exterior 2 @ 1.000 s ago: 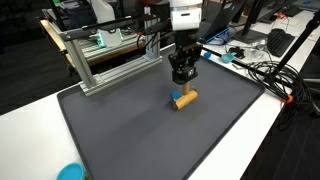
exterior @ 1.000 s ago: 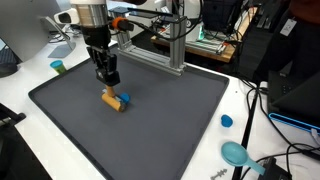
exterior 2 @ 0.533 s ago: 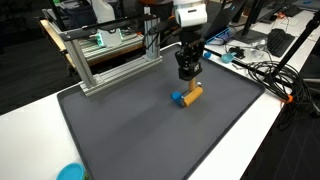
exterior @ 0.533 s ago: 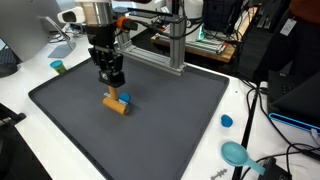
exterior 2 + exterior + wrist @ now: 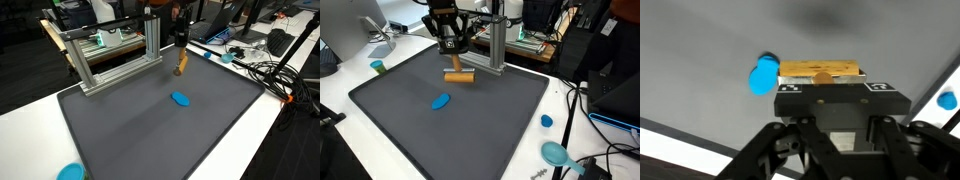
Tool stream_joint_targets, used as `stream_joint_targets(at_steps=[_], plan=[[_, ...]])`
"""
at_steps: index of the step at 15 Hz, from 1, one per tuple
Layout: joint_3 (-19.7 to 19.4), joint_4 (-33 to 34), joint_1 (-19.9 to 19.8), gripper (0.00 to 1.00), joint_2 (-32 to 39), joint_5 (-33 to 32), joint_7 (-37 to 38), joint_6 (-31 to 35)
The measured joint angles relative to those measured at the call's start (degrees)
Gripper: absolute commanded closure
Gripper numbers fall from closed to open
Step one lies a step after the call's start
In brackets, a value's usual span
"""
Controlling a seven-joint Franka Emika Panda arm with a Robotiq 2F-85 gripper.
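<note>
My gripper (image 5: 451, 47) is raised high above the dark grey mat (image 5: 480, 135) and is shut on a wooden cylinder with a handle (image 5: 459, 76), which hangs below it in the air. It also shows at the top of an exterior view (image 5: 180, 38), with the cylinder (image 5: 182, 63) under it. A blue oval piece (image 5: 441, 100) lies alone on the mat, below and apart from the cylinder; it also shows in an exterior view (image 5: 181, 98). In the wrist view the cylinder (image 5: 820, 69) sits between the fingers and the blue piece (image 5: 762, 75) is beside it, far below.
An aluminium frame (image 5: 488, 50) stands at the back edge of the mat (image 5: 110, 62). A small green cup (image 5: 378, 67), a blue cap (image 5: 547, 121) and a teal object (image 5: 557, 153) lie on the white table. Cables and equipment crowd the far side.
The gripper lifted the wooden cylinder up and towards the frame. The blue piece, which was touching the cylinder, stayed on the mat.
</note>
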Motion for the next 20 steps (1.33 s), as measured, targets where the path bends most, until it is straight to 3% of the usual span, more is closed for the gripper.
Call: stream_joint_targets(at_steps=[4,5,8,9,15,20], plan=[[0.04,1.07,0.50,0.78,-0.42,-0.42,-10.44,-7.56],[0.04,1.66,0.68,0.53,-0.20,-0.64,-11.65,-8.64],[-0.03,1.74,0.79,0.53,0.24,-0.65,-11.70,-8.75],[-0.07,1.74,0.79,0.78,0.36,-0.65,-11.70,-8.74],[-0.03,2.25,1.56,0.78,0.32,-4.96,-14.68,-2.84],[-0.05,4.74,1.72,0.78,-0.13,-7.73,-27.61,-4.17]])
